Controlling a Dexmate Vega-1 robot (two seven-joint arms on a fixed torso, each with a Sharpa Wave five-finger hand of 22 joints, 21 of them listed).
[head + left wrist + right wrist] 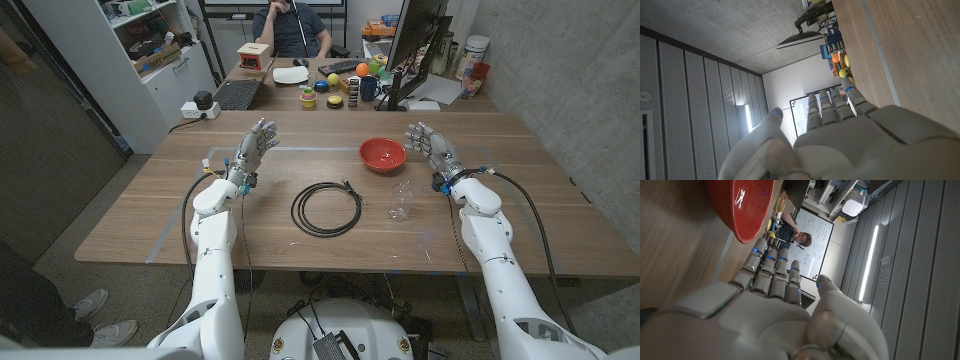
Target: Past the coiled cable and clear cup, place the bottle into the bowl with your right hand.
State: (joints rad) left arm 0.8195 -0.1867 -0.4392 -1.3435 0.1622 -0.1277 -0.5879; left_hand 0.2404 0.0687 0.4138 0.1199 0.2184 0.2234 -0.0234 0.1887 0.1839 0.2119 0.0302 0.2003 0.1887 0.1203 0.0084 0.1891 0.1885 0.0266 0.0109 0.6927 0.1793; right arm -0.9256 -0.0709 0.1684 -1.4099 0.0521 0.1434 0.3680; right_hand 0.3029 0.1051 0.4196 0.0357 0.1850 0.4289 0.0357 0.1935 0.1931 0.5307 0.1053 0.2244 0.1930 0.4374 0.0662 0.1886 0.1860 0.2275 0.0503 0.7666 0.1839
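- The small clear plastic bottle (401,199) lies on its side on the wooden tabletop (520,215), toward the near edge and right of the middle. Nothing touches it, so as I read it the task has not begun.
- The round red bowl (383,154) stands beyond the bottle, toward the far edge, well apart from it and with nothing in it that I can see. In my right wrist view its red wall (740,205) sits just past my fingertips.
- My right hand (431,145) stands raised just right of the bowl, fingers apart and upright, holding nothing. It is farther from me than the bottle, so I judge I must bring it back toward the near edge, grasp the bottle, then carry it over the bowl and let go: all of that is left.
- The black coiled cable (326,209) lies in a loose ring left of the bottle, near the middle of the tabletop.
- I cannot pick out a clear cup.
- My left hand (254,148) stands near the far left part of the tabletop, fingers spread, holding nothing.
- A person (292,28) sits behind the far desk.
- Writing: the whiteboard (812,244) carries handwriting too small to read; no brand or label is legible on the bottle.
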